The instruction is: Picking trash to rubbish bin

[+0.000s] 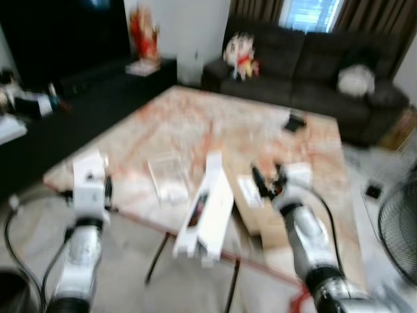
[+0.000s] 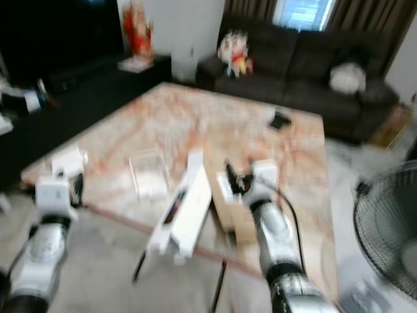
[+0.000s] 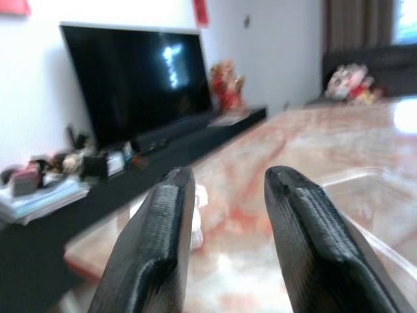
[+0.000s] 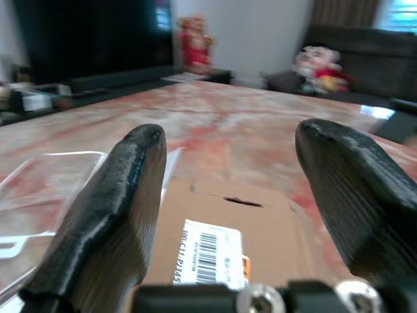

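On the marbled table (image 1: pixel 189 124), near its front edge, lie a clear plastic container (image 1: pixel 168 177), a long white box (image 1: pixel 207 208) that juts over the edge, and a flat cardboard box (image 4: pixel 221 208) with a barcode label (image 4: pixel 208 257). A small white crumpled piece (image 2: pixel 68 158) sits at the table's left corner. My right gripper (image 4: pixel 228 140) hovers open just above the cardboard box. My left gripper (image 3: pixel 225 179) is open at the left corner, with the white piece (image 3: pixel 199 215) beyond its fingers and the clear container beside it. Both eye views are blurred.
A black object (image 1: pixel 295 122) lies at the table's far right. A dark sofa (image 1: pixel 313 59) with a plush toy (image 1: pixel 240 52) stands behind, and a TV (image 3: pixel 130 78) on a low black console stands at the left. A fan (image 1: pixel 397 228) is at the right.
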You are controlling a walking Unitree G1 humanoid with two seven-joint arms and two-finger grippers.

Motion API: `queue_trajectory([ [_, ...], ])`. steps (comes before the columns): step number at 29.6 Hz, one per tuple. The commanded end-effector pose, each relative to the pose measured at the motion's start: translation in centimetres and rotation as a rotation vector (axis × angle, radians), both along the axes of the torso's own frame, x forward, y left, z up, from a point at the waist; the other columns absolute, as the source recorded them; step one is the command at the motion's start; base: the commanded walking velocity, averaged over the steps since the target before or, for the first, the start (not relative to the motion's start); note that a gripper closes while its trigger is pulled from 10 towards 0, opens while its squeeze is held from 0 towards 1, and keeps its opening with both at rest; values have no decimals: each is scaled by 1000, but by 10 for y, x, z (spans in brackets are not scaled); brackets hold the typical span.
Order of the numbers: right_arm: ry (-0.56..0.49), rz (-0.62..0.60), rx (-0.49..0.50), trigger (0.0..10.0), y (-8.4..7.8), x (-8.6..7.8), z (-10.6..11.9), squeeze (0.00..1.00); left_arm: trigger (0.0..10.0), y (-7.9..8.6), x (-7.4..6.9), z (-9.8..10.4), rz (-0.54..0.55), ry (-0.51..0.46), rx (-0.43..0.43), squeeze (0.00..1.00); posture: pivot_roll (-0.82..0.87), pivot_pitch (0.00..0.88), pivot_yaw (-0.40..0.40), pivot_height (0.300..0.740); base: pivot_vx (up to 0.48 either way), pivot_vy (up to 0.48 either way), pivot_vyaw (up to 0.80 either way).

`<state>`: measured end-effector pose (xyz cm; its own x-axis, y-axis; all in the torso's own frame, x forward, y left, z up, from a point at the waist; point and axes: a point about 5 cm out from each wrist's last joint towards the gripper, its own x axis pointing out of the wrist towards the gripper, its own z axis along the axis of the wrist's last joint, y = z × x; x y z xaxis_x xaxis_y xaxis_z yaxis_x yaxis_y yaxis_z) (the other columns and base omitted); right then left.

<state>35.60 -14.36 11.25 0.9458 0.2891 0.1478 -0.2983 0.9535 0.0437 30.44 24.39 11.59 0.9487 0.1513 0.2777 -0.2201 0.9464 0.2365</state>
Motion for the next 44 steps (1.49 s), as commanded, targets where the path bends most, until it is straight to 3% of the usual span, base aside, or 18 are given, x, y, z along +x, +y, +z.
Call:
queue_trajectory([
  [1,2,-17,-1,10000,-7,0,1,0,10000,-6,2,1,-14,-6,-9,0,55,4,-91,740,0,0,-769],
  [17,7,-3,-1,10000,-3,-1,-1,0,10000,-5,1,0,-6,-1,-45,0,55,8,-92,740,0,58,0],
  [44,39,-32,12,10000,-4,0,-4,0,10000,-3,2,1,-8,14,-46,0,56,9,-87,740,0,461,-183],
])
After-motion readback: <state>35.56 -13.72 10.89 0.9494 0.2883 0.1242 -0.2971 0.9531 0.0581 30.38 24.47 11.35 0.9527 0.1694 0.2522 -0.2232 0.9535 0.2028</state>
